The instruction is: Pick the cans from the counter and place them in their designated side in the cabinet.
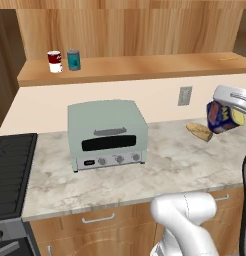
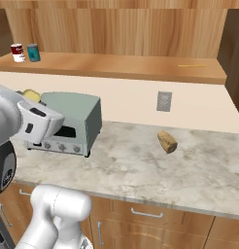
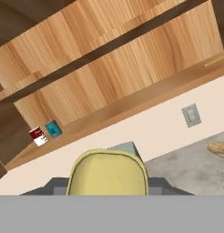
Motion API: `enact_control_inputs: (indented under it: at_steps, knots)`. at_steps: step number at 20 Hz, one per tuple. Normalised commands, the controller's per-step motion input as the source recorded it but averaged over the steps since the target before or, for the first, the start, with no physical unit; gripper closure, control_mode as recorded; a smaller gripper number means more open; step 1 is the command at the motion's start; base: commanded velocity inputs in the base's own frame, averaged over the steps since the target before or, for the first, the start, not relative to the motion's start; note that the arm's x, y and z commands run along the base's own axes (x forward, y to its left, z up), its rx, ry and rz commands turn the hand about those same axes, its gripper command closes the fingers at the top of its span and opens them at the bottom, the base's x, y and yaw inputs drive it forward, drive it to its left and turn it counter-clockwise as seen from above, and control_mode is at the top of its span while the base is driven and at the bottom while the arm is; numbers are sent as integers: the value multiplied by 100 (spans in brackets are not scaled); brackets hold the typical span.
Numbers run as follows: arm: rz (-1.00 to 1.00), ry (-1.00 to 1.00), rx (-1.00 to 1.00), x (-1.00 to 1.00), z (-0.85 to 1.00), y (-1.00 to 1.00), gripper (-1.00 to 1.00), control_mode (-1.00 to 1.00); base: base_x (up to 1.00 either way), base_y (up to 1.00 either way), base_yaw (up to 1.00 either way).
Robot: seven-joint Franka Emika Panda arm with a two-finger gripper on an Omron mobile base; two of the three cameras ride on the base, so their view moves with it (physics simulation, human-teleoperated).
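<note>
The wooden cabinet [image 1: 145, 65] already held the teal can [image 1: 73, 59]; the gripper [image 1: 226, 112], pinching the blue-and-yellow can [image 1: 222, 118], carried it above the counter [image 1: 170, 165], unplaced.

**Surface and shelf, with what is set on them**

A pale marbled surface [image 1: 185, 165] is seen across the middle of the left base view. A mint-green toaster oven [image 1: 107, 134] is stood on it left of centre, and a brown bread loaf [image 1: 199, 131] is laid on it at the right, well apart from the oven. A black stove top [image 1: 10, 170] adjoins the surface at the left edge. In the upper part of the frame a long wooden shelf [image 1: 145, 67] is shown; a teal can [image 1: 73, 59] and a red-and-white can [image 1: 54, 61] are stood just beside each other at its upper left, and a thin yellow strip [image 1: 228, 59] is laid at its far right.
</note>
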Motion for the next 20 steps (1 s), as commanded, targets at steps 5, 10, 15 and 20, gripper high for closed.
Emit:
enact_control_inputs:
  at_steps: [5, 10, 15, 20]
  knots:
    - [3, -2, 0, 2, 8, 19, 100, -100, 0, 0, 0]
    - [4, 0, -1, 18, 1, 20, 100, -100, 0, 0, 0]
    - [2, -8, -2, 17, 5, 9, 100, -100, 0, 0, 0]
    - [2, -11, -1, 3, 8, 2, 100, -100, 0, 0, 0]
